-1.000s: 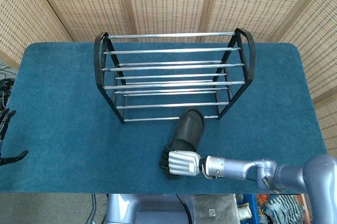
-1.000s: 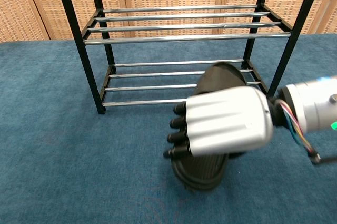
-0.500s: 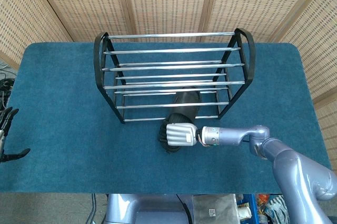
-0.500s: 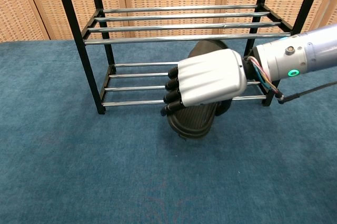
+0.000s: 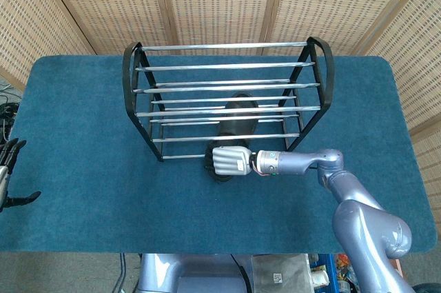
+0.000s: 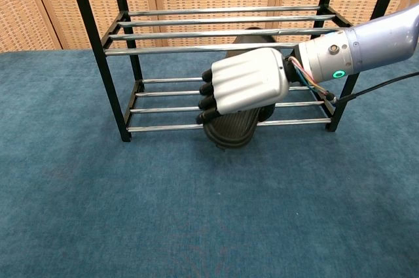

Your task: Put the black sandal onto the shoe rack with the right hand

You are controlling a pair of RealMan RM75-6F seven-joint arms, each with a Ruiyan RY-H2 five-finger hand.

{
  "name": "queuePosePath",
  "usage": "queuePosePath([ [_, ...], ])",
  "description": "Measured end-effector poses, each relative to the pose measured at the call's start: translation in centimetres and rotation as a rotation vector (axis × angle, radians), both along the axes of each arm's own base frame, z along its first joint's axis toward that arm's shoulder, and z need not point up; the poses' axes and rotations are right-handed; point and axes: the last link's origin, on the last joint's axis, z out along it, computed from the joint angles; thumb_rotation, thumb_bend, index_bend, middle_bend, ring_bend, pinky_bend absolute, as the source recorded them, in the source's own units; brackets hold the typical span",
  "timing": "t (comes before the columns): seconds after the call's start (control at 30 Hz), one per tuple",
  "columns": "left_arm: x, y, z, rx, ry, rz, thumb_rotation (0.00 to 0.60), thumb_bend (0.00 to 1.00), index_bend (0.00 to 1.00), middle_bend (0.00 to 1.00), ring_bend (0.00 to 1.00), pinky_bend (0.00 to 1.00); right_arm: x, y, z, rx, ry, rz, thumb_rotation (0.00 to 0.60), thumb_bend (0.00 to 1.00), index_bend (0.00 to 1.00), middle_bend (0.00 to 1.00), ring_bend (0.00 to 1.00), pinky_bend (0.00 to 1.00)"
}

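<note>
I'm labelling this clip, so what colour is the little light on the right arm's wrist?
Green: the light glows on the silver wrist behind the right hand, clearest in the chest view.

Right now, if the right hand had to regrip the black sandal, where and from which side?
Probably the heel end of the black sandal, from the open front of the shoe rack. The toe is already between the rack's bars; only the heel sticks out, where the right hand holds it.

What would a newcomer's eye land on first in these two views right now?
First, the right hand at centre, gripping the black sandal and holding it part way into the lower tier of the shoe rack, heel end still out front. Then the rack itself, chrome bars on the blue table. The left hand sits idle at the far left edge.
</note>
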Motion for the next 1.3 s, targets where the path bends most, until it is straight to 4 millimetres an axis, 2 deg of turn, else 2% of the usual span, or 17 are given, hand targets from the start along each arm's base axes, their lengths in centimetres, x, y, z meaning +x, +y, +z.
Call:
queuePosePath([
  [0.07, 0.1, -0.1, 0.0, -0.001, 0.001, -0.002, 0.6, 0.17, 0.0, 0.0, 0.0, 0.0, -0.3, -0.5, 0.1, -0.029, 0.012, -0.006, 0.6, 0.74, 0.51, 0.39, 0.34, 0.36],
  [0.1, 0.1, -0.1, 0.0, -0.001, 0.001, -0.002, 0.6, 0.17, 0.0, 0.0, 0.0, 0.0, -0.4, -0.6, 0.1, -0.036, 0.014, -0.007, 0.6, 0.74, 0.47, 0.34, 0.29, 0.32],
  [0.17, 0.1, -0.1, 0.0, 0.0, 0.002, -0.004, 0.6, 0.17, 0.0, 0.0, 0.0, 0.0, -0.6, -0.8, 0.1, -0.048, 0.021, -0.014, 0.6, 0.67, 0.32, 0.18, 0.15, 0.18],
  [0.23, 0.2, -0.1, 0.0, 0.001, 0.002, -0.006, 0.6, 0.17, 0.0, 0.0, 0.0, 0.0, -0.9, -1.0, 0.1, -0.07, 0.036, -0.024, 0.6, 0.47, 0.09, 0.02, 0.02, 0.03],
  [0.33, 0.2, -0.2, 0.0, 0.001, 0.003, -0.007, 0.6, 0.17, 0.0, 0.0, 0.0, 0.0, -1.3, -1.2, 0.0, -0.103, 0.054, -0.031, 0.6, 0.2, 0.0, 0.0, 0.0, 0.0],
  [0.4, 0.3, -0.2, -0.1, 0.001, 0.003, -0.008, 0.6, 0.17, 0.0, 0.0, 0.0, 0.0, -1.4, -1.0, -0.1, -0.106, 0.052, -0.035, 0.6, 0.12, 0.0, 0.0, 0.0, 0.0],
  [0.63, 0.3, -0.4, 0.1, 0.006, -0.003, -0.013, 0.6, 0.17, 0.0, 0.0, 0.0, 0.0, -1.4, -0.2, -0.1, -0.113, 0.034, -0.023, 0.6, 0.11, 0.0, 0.0, 0.0, 0.0],
  [0.83, 0.4, -0.6, 0.2, 0.008, -0.01, -0.024, 0.6, 0.17, 0.0, 0.0, 0.0, 0.0, -1.6, 1.5, 0.2, -0.086, -0.014, -0.014, 0.6, 0.1, 0.0, 0.0, 0.0, 0.0],
  [0.93, 0.6, -0.7, 0.3, 0.006, -0.014, -0.035, 0.6, 0.17, 0.0, 0.0, 0.0, 0.0, -2.0, 3.3, 0.4, -0.048, -0.072, -0.018, 0.6, 0.1, 0.0, 0.0, 0.0, 0.0],
  [1.1, 0.9, -1.2, 0.3, -0.001, -0.018, -0.06, 0.6, 0.17, 0.0, 0.0, 0.0, 0.0, -3.6, 7.2, 2.0, 0.004, -0.209, -0.066, 0.6, 0.1, 0.0, 0.0, 0.0, 0.0],
  [1.3, 1.2, -1.8, 0.4, 0.018, -0.009, -0.084, 0.6, 0.17, 0.0, 0.0, 0.0, 0.0, -7.5, 10.7, 5.5, -0.006, -0.365, -0.282, 0.6, 0.1, 0.0, 0.0, 0.0, 0.0],
])
